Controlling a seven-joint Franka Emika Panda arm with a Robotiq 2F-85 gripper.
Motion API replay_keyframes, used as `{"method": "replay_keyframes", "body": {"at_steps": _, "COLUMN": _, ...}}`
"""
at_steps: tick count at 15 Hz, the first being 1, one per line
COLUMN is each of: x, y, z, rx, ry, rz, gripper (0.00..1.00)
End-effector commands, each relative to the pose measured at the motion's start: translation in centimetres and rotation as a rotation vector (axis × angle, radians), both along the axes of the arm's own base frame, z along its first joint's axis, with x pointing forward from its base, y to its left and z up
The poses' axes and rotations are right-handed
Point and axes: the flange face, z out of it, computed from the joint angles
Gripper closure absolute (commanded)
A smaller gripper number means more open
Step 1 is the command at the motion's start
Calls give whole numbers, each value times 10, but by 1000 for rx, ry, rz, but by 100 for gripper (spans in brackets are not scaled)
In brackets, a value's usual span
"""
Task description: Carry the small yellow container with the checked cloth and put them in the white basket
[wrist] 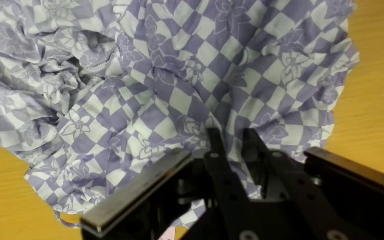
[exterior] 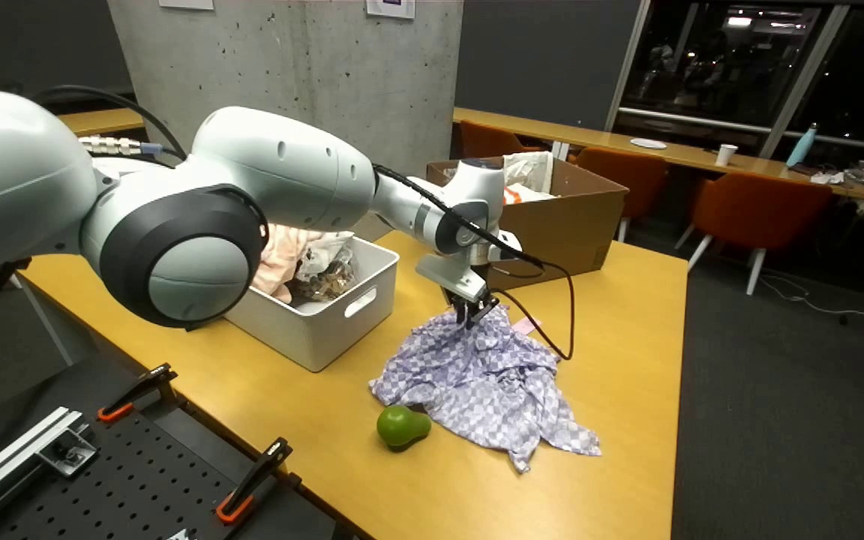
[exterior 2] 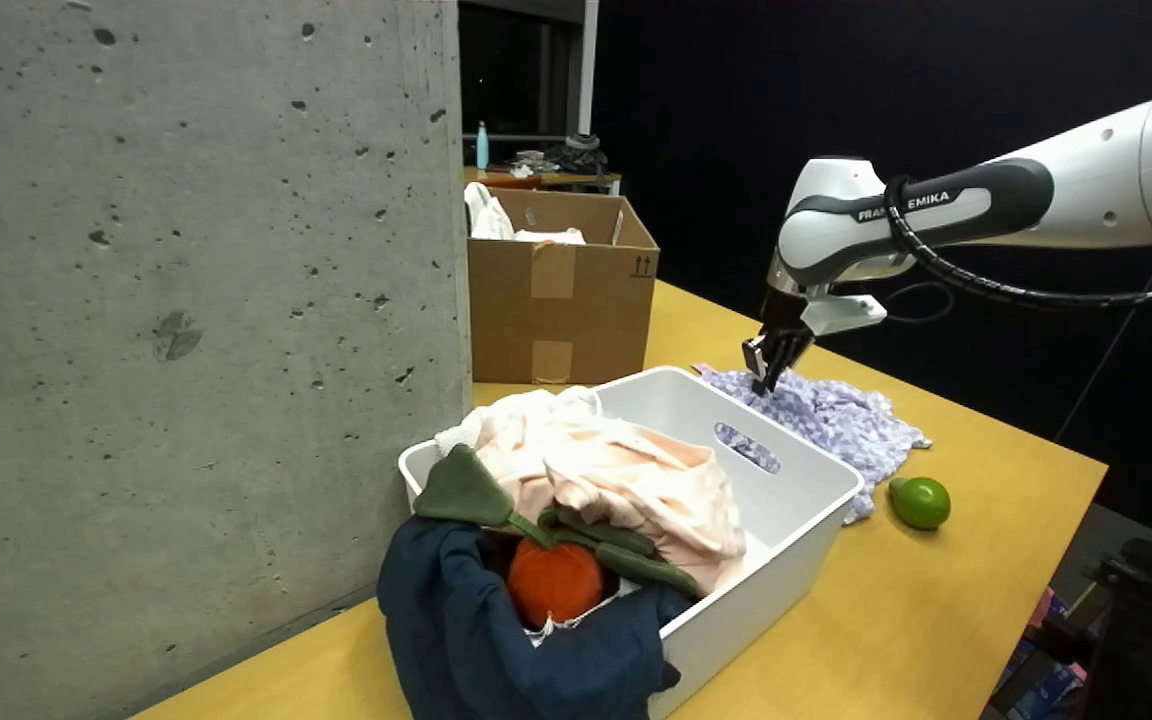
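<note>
The purple and white checked cloth [exterior: 488,394] lies crumpled on the table in both exterior views [exterior 2: 841,415]. It fills most of the wrist view [wrist: 165,110]. My gripper [exterior: 468,319] points down at the cloth near its far edge, fingertips at or in its folds. In the wrist view the two fingers [wrist: 230,133] stand a little apart, with cloth showing between them. The white basket [exterior: 349,322] stands beside the cloth; it also shows in an exterior view [exterior 2: 786,480], holding cloths and plush items. No yellow container shows; it is hidden or out of view.
A green pear-shaped fruit [exterior: 402,426] lies by the cloth's near edge. A tall cardboard box [exterior: 567,225] stands behind the gripper. A pink slip [exterior: 526,325] lies beside the cloth. A dark blue cloth [exterior 2: 516,640] hangs over the basket's rim. A cable [exterior: 571,315] loops beside the wrist.
</note>
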Motion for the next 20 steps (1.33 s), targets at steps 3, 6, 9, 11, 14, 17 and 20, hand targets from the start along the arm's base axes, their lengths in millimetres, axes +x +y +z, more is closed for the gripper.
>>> {"method": "replay_keyframes", "body": {"at_steps": 3, "x": 4, "y": -9, "z": 19, "rx": 25, "ry": -24, "rz": -12, "gripper": 100}}
{"method": "replay_keyframes", "body": {"at_steps": 6, "x": 6, "y": -13, "z": 32, "rx": 17, "ry": -37, "rz": -14, "gripper": 100}}
{"method": "replay_keyframes", "body": {"at_steps": 9, "x": 11, "y": -14, "z": 58, "rx": 3, "ry": -64, "rz": -12, "gripper": 100}}
{"method": "replay_keyframes", "body": {"at_steps": 11, "x": 16, "y": -10, "z": 85, "rx": -12, "ry": -85, "rz": -8, "gripper": 100}}
{"method": "replay_keyframes", "body": {"at_steps": 14, "x": 22, "y": -2, "z": 128, "rx": -23, "ry": -119, "rz": 3, "gripper": 100}}
{"method": "replay_keyframes", "body": {"at_steps": 17, "x": 26, "y": 10, "z": 177, "rx": -33, "ry": -152, "rz": 20, "gripper": 100}}
{"method": "replay_keyframes", "body": {"at_steps": 20, "x": 30, "y": 30, "z": 216, "rx": -45, "ry": -182, "rz": 47, "gripper": 100}}
